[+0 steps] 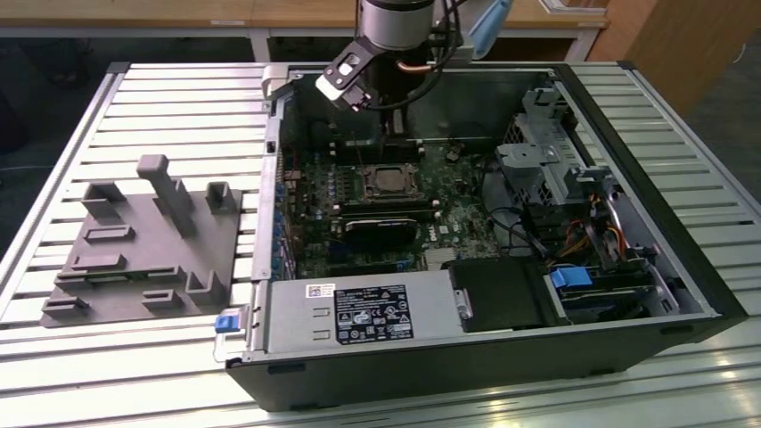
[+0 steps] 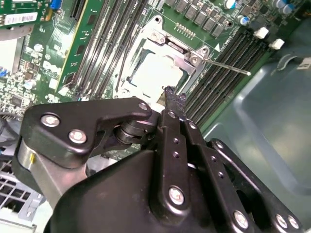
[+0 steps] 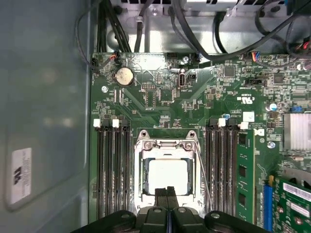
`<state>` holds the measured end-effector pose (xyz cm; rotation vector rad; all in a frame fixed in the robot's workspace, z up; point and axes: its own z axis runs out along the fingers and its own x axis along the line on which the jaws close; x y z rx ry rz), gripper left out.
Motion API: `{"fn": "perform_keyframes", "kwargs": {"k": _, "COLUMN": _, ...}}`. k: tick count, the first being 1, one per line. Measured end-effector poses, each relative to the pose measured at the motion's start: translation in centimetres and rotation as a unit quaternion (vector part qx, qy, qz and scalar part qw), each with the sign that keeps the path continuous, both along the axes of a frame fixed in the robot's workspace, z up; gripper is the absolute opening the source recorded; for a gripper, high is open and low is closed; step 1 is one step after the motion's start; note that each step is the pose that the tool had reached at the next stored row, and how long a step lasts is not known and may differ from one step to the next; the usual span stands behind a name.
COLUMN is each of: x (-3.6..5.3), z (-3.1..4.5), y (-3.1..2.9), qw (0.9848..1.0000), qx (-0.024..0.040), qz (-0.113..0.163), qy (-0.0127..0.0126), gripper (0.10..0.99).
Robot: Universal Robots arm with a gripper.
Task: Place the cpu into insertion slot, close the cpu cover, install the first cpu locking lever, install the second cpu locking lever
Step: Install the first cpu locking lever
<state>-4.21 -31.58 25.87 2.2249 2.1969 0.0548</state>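
Two black fingers (image 3: 162,195) of the gripper (image 3: 168,190) are pressed flat together with nothing pinched between them. Their joined tip hangs at one edge of the cpu cover (image 3: 167,144), and whether it touches the metal cannot be told.

In both wrist views the cpu (image 3: 167,175) (image 2: 156,74) lies flat in the insertion slot (image 3: 144,179). The silver frame of the cover is down around it, and the chip's pale top shows through the square window.

A thin metal lever (image 3: 201,174) (image 2: 226,66) starts at one corner of the cover and slants away from its side, out over the neighbouring memory slots (image 3: 223,170). The socket sits on the green circuit board (image 3: 160,104), between two banks of these long black slots. A round coin cell (image 3: 125,76) lies well apart, near one board edge.

In the exterior view the arm (image 1: 398,22) reaches down into the open computer case (image 1: 666,223) near the case's far wall. The socket is under it, in the middle of the board, and a black oblong heatsink (image 1: 380,234) lies just beside the socket on the nearer side.

The case rests on the slatted tabletop (image 1: 155,98), toward the exterior view's right edge. A grey fixture (image 1: 143,241) with upright posts stands near the tabletop's edge at the exterior view's left.
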Motion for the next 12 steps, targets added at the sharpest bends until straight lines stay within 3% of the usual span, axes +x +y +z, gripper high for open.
{"fn": "perform_keyframes", "kwargs": {"k": 4, "x": 0.0, "z": 0.16, "y": 0.0, "qw": 1.0, "qx": 0.0001, "qz": 0.003, "qy": 0.0, "gripper": 0.106}}
{"fn": "perform_keyframes", "kwargs": {"k": 7, "x": 0.0, "z": 0.17, "y": 0.0, "qw": 0.9996, "qx": 0.0, "qz": 0.027, "qy": 0.0, "gripper": 0.106}}
{"fn": "perform_keyframes", "kwargs": {"k": 12, "x": 0.0, "z": 0.15, "y": 0.0, "qw": 0.9974, "qx": 0.0, "qz": 0.073, "qy": 0.0, "gripper": 0.106}}
